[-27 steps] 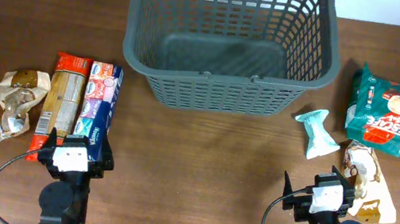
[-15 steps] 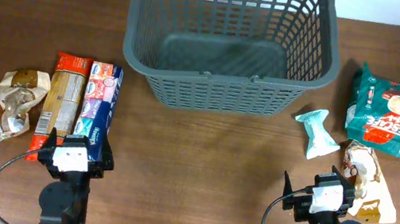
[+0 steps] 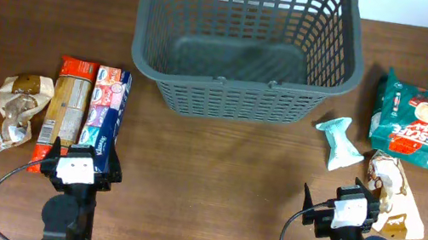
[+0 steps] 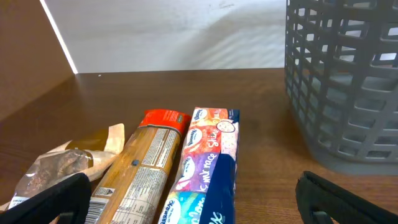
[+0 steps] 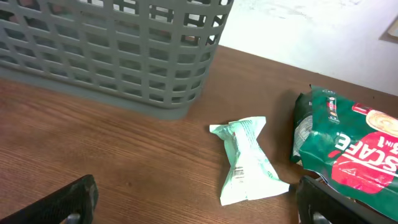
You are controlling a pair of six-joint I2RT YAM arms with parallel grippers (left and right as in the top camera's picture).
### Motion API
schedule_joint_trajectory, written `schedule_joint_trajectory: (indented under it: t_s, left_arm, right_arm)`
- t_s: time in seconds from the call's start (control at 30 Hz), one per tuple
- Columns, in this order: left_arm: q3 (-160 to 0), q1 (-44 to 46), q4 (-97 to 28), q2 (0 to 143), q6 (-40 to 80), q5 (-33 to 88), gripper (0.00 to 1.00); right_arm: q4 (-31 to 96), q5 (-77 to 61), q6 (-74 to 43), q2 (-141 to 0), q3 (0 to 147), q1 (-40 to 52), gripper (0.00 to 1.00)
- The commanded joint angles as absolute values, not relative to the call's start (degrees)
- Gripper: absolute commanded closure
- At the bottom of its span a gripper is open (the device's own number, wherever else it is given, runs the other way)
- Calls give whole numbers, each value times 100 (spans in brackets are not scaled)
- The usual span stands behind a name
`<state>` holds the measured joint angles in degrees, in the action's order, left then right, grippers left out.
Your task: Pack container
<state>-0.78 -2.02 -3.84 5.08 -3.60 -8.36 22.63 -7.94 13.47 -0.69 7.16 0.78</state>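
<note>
1. Nothing on the table point(image 3: 216, 163) has shifted over the past second. Both arms sit parked at the near edge, and packing appears not to have begun.
2. The grey basket point(image 3: 238, 102) stands empty at the far middle of the table, with goods lying on either side of it.
3. The left tool point(image 3: 79, 159) is spread wide and grips nothing. The near end of a blue carton point(image 4: 208, 155) lies below its fingers; they do not touch it. A pasta packet point(image 4: 146, 165) and a brown snack bag point(image 4: 62, 168) lie beside the carton.
4. The right tool point(image 3: 353, 202) is likewise wide open and empty. It faces a pale green packet point(image 5: 247, 160) and a green coffee bag point(image 5: 348, 146), both apart from it.
</note>
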Motion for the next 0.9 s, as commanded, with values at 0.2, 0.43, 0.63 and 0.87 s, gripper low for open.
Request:
schedule_joint_trajectory:
  t_s: [0.2, 0.43, 0.63, 0.87]
  left_arm:
    - [-54, -191, -392, 486, -344, -777, 1]
    - [-54, -191, 23, 484, -344, -882, 1]
    - [-58, -196, 967, 486, -344, -779, 1]
    - [-790, -204, -51, 753, -346, -1260, 1]
  right_arm:
    - [2246, -722, 1321, -19, 668, 45, 1]
    - [2156, -1118, 751, -19, 670, 45, 1]
    - [1601, -1697, -349, -19, 711, 45, 1]
    - [2196, -1505, -803, -401, 1396, -16, 1]
